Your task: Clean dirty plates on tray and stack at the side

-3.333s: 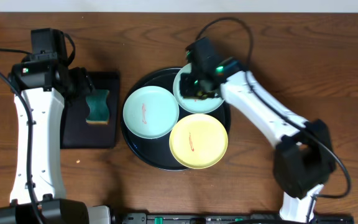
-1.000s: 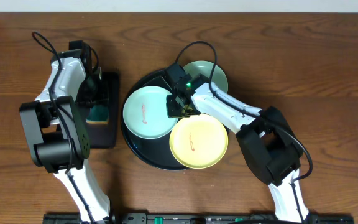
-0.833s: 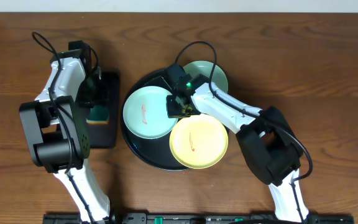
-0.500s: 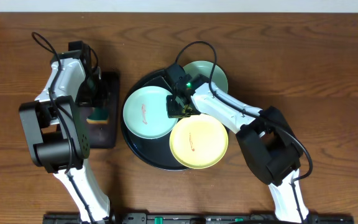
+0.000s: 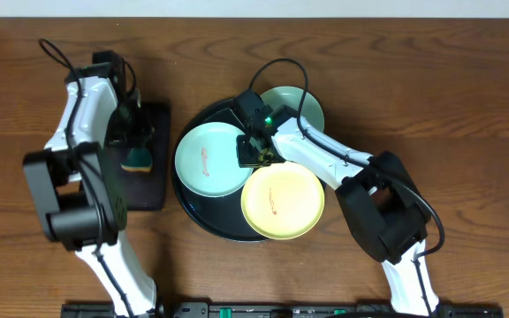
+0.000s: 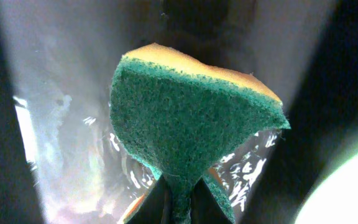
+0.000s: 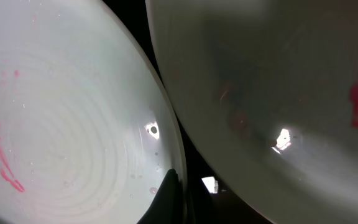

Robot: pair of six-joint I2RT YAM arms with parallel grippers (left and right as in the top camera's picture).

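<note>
A brown wooden worktop (image 5: 431, 88) carries the round black tray (image 5: 215, 216) at its middle, with all 3 plates in or on it: 1 mint plate (image 5: 210, 159) at the left, the yellow plate (image 5: 283, 201) at the front, and a second mint plate (image 5: 300, 106) at the back right, lying against the tray's rim and partly hidden by the right arm. Each plate whose centre shows carries a red smear, so none looks cleaned. The left pincer (image 6: 178, 202) pinches the green sponge (image 6: 185, 124) across its narrow middle above the rectangular tray (image 5: 140, 190). A grip that narrow could probably let the sponge twist or slip out once pressed on a plate. The right pincer (image 5: 256, 152) sits low between the left mint plate and the yellow one; it is pressed together. The right wrist view shows those 2 rims with only a thin dark gap between them, so lifting either plate risks dragging its neighbour, and the back plate might slide over the rim if nudged
</note>
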